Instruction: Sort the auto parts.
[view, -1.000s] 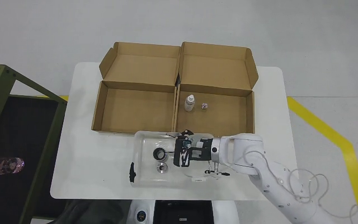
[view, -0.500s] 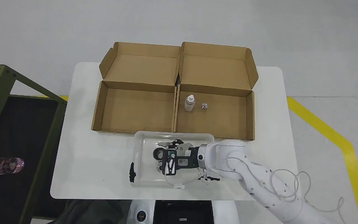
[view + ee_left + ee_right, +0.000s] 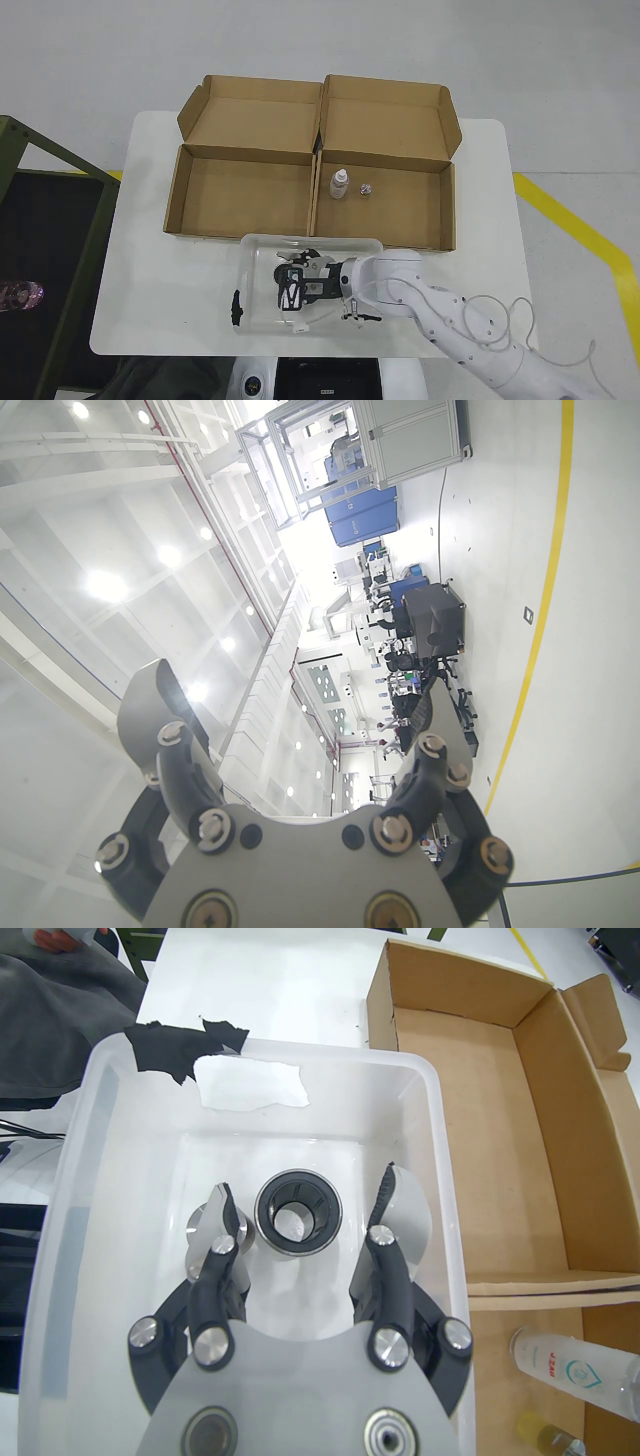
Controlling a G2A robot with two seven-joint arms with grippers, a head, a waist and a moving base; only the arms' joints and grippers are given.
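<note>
Sorting looks partway done, as I judge it: a small bottle point(image 3: 340, 184) and a tiny part point(image 3: 366, 188) beside it lie in the right cardboard box point(image 3: 410, 205), while two metal parts sit in the clear bin point(image 3: 350, 240) at the table's near edge, not yet sorted. The right gripper point(image 3: 305, 1190) hangs inside the bin with its jaws spread wide, gripping nothing, one finger on either side of the bearing point(image 3: 298, 1215) (not touching it, as far as I can tell). That bearing is a short steel sleeve standing on end, dark-lined inside, its bore open to the bin floor. Just beside it sits a rounder silver part point(image 3: 197, 1225), partly hidden behind one finger. The left gripper point(image 3: 292, 687) is likewise spread and holds nothing, pointed up toward the ceiling, away from the table.
</note>
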